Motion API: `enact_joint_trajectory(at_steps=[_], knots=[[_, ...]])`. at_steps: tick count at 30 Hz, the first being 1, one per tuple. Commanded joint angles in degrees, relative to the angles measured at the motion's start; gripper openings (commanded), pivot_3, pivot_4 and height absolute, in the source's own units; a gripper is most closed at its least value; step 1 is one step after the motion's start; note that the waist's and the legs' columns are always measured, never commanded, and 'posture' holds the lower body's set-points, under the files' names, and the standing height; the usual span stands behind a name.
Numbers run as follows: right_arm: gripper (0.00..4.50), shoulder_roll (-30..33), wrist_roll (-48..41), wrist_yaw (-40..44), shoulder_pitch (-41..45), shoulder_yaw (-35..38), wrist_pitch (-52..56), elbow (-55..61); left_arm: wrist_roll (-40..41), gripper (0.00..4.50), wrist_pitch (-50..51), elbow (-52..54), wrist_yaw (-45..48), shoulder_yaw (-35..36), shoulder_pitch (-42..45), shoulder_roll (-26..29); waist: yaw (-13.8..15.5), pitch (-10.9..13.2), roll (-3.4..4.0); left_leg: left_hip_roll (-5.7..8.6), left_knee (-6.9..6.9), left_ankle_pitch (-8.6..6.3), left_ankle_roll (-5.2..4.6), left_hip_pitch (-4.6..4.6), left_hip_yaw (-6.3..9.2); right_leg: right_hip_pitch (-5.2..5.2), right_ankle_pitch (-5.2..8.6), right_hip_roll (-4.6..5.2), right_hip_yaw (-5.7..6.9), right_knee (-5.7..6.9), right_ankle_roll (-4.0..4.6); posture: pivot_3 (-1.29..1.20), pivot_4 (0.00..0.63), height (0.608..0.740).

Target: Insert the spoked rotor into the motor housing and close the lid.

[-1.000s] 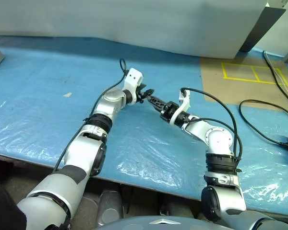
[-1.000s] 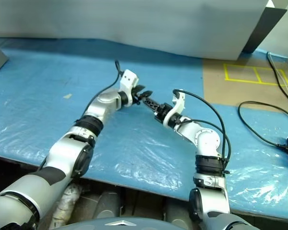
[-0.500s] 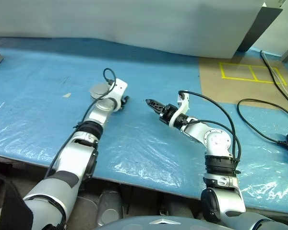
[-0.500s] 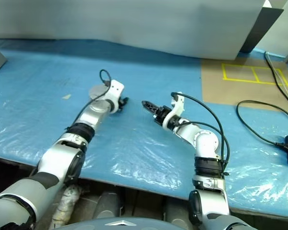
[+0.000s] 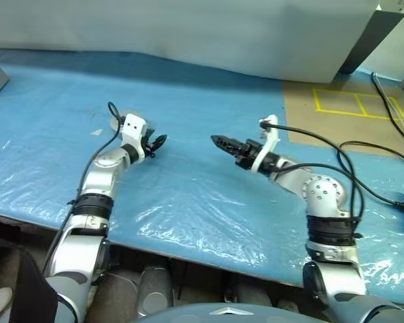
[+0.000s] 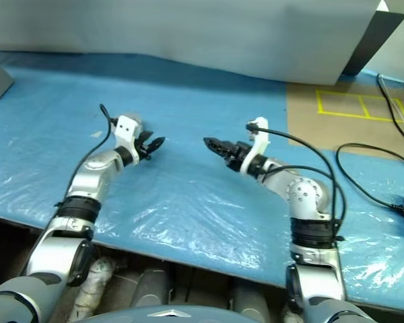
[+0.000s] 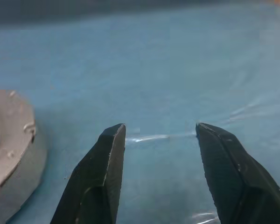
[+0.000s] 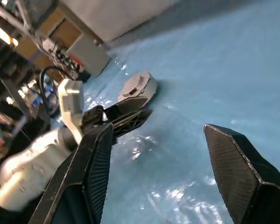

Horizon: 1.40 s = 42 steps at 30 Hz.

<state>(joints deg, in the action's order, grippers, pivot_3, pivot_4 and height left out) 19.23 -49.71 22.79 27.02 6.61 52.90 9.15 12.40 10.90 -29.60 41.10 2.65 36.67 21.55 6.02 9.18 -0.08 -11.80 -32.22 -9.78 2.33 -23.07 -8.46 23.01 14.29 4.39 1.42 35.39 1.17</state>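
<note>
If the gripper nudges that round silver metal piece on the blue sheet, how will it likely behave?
The round silver piece looks like solid metal, so it is probably stiff and fairly heavy for its size. It seems to sit flat and squat, so a nudge would more likely slide it than tip it. The plastic-covered blue sheet looks glossy, so it may skid easily.

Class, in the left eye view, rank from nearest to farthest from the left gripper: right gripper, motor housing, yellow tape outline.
1. motor housing, just behind the left gripper.
2. right gripper, across to the right.
3. yellow tape outline, far right on the brown board.
</note>
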Motion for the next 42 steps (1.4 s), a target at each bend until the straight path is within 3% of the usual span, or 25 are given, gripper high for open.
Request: enact_joint_trajectory(at_steps=[1, 9, 42], knots=[[3.22, 5.14, 7.11, 7.29, -3.22, -5.63, -6.39, 5.78, 5.95, 2.51, 4.92, 9.32, 11.91, -1.31, -3.23, 2.63, -0.09, 0.00, 0.00, 0.00, 0.02, 0.00, 0.00, 0.00, -0.01, 0.00, 0.00, 0.00, 0.00, -0.04, 0.00, 0.00, 0.150, 0.740], [3.22, 9.28, 14.77, 12.18, -7.98, -9.67, -12.35, 7.93, 10.19, 2.51, 11.55, 14.77, 16.01, -0.86, -4.51, 3.51, -0.38, 0.02, 0.03, 0.00, -0.05, 0.00, -0.01, 0.02, -0.03, -0.02, 0.00, 0.02, -0.05, 0.00, 0.00, 0.00, 0.150, 0.740], [3.22, 6.05, 16.78, 9.21, -8.28, -6.31, -11.35, 7.51, 10.32, 2.51, 12.77, 15.30, 15.33, -1.74, -3.86, 2.54, -0.49, 0.02, 0.03, 0.00, -0.17, 0.02, -0.06, 0.07, -0.07, -0.01, 0.01, 0.01, -0.13, 0.19, 0.02, 0.00, 0.150, 0.740]])
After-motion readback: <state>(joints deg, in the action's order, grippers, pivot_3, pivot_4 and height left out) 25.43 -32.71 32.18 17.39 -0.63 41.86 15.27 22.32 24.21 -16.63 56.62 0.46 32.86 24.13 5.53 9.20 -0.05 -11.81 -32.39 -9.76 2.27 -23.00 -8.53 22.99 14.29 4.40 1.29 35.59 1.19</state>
